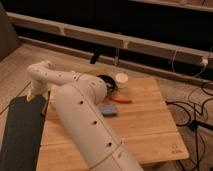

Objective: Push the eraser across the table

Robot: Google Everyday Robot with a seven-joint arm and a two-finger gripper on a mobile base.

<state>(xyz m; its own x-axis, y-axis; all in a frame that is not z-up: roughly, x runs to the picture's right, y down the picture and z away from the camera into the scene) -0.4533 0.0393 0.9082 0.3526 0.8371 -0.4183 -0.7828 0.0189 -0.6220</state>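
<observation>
At table (150,125) left edge, over dark mat (20,135): gripper (34,95), fingers' state unclear; no legible txt.

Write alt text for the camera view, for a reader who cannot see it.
A white robot arm reaches over a small wooden table, its gripper past the table's left edge above a dark grey mat. On the table lie a blue pad, an orange tool, a black round object and a white cup.

High view over the arm (85,120), table (145,125), tool (34,95) far-left.
</observation>
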